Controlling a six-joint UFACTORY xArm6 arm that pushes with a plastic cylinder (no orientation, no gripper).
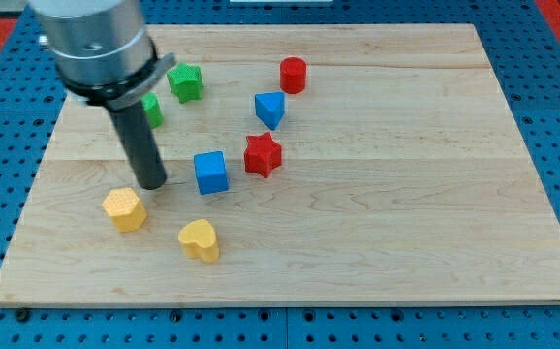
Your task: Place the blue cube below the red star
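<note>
The blue cube (210, 173) sits on the wooden board, just left of and slightly lower than the red star (263, 155); the two are close but apart. My tip (152, 185) rests on the board to the left of the blue cube, with a small gap between them. It stands just above and right of the yellow hexagonal block (124, 208). The rod runs up to the grey arm body at the view's top left.
A blue triangular block (270, 110) lies above the red star, a red cylinder (293, 75) above that. A green star (185, 82) and a green block (151, 111), partly hidden by the rod, are at upper left. A yellow heart (200, 239) lies lower.
</note>
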